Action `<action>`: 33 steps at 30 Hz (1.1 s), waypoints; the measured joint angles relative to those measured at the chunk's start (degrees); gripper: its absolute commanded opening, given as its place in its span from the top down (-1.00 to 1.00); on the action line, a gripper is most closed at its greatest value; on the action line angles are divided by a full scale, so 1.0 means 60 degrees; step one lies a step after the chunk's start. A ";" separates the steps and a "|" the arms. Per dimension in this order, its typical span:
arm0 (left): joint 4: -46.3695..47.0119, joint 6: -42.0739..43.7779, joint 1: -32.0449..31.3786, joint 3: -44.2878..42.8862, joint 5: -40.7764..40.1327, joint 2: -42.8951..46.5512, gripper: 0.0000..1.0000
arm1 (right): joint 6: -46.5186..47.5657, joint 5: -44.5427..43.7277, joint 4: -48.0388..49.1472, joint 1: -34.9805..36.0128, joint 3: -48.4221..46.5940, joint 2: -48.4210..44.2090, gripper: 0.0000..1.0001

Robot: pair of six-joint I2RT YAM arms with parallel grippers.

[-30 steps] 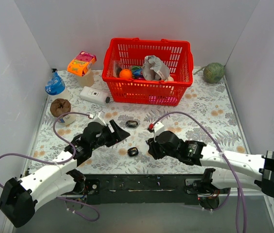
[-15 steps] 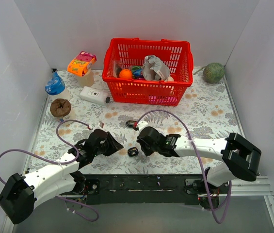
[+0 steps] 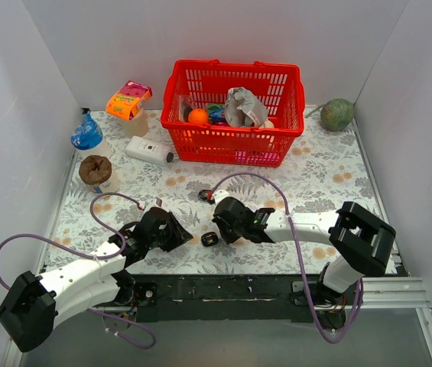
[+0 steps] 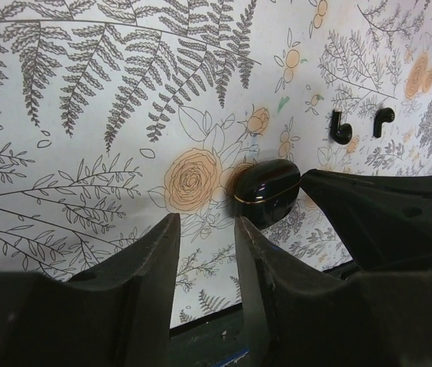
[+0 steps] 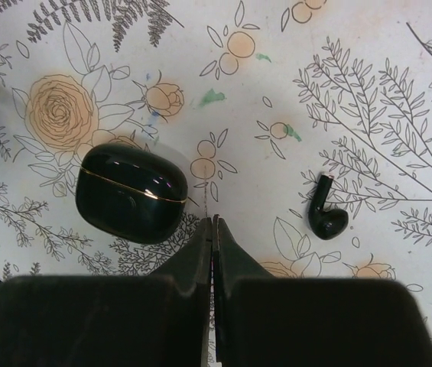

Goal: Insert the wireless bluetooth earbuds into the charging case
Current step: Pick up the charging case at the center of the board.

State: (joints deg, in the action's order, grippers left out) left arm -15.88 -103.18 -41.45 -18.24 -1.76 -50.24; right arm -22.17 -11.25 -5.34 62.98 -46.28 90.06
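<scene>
The charging case (image 3: 209, 239) is a glossy black oval, lid closed, with a thin gold seam (image 5: 130, 193); it lies on the floral mat near the front edge. My right gripper (image 5: 213, 220) is shut with nothing in it, its tips just right of the case (image 4: 267, 187). One black earbud (image 5: 326, 218) lies to the right of those tips. Two earbuds (image 4: 342, 128) (image 4: 384, 116) lie side by side beyond the case, and in the top view they are a dark speck (image 3: 205, 196) behind the right wrist. My left gripper (image 4: 206, 222) stands narrowly open and empty, left of the case (image 3: 187, 229).
A red basket (image 3: 235, 145) full of items stands at the back. A white box with a black cap (image 3: 148, 151), a blue-capped bottle (image 3: 87, 138), a brown-topped cup (image 3: 95, 172) and an orange pack (image 3: 129, 99) sit at the left. A green ball (image 3: 337, 115) is at the back right.
The right arm has swung left and folded, bringing its gripper beside the case while its jaws closed. The left gripper's jaws narrowed and it drew back slightly towards the near left.
</scene>
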 measured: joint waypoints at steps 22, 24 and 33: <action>0.0076 -0.0124 -0.0007 0.0040 -0.0015 -0.0393 -0.24 | -0.0066 0.0900 0.1082 0.0106 0.0324 0.0237 0.97; 0.0113 -0.0113 -0.0007 0.0040 -0.0018 -0.0441 -0.35 | -0.0087 0.0933 0.1100 0.0113 0.0346 0.0222 0.96; 0.0069 0.0382 -0.0237 -0.0696 -0.0299 -0.1213 -0.88 | -0.0831 -0.0157 -0.0608 0.0146 0.0576 -0.1512 0.15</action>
State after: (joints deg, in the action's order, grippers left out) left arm -15.46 -100.88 -42.87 -22.41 -3.55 -57.52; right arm -27.16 -12.19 -8.99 63.86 -42.83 80.99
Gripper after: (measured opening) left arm 0.921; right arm 0.368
